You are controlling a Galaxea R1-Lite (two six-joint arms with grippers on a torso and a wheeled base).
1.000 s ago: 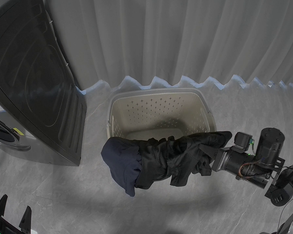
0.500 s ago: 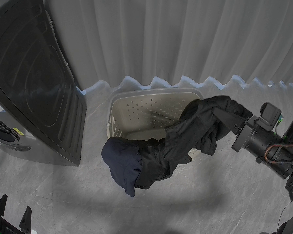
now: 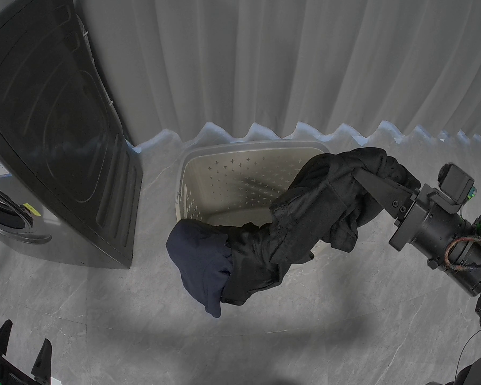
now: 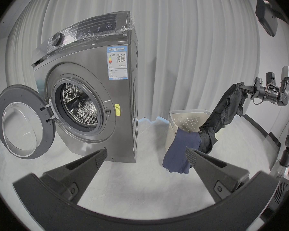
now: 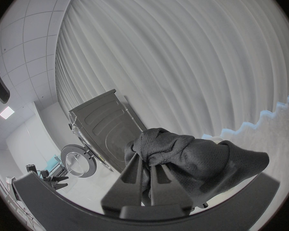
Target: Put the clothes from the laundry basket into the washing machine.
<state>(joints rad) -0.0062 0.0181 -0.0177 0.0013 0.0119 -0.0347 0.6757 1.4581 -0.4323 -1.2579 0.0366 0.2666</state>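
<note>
Grey floor (image 3: pixel 304 338), white curtain (image 3: pixel 278 54) behind; my right gripper (image 3: pixel 359 176) pinches the black garment (image 3: pixel 326 204) trailing from the laundry basket (image 3: pixel 230 161), perhaps overlapping the navy cloth (image 3: pixel 200 263); left gripper (image 4: pixel 146 153) spread

Blue-edged label (image 4: pixel 117 62) and yellow sticker (image 4: pixel 117 109) on washing machine (image 4: pixel 86 58), print illegible.

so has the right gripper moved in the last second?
Yes. Measured against the laundry basket, the right gripper went from its near right corner toward its far right side, pulling the black garment with it.
</note>
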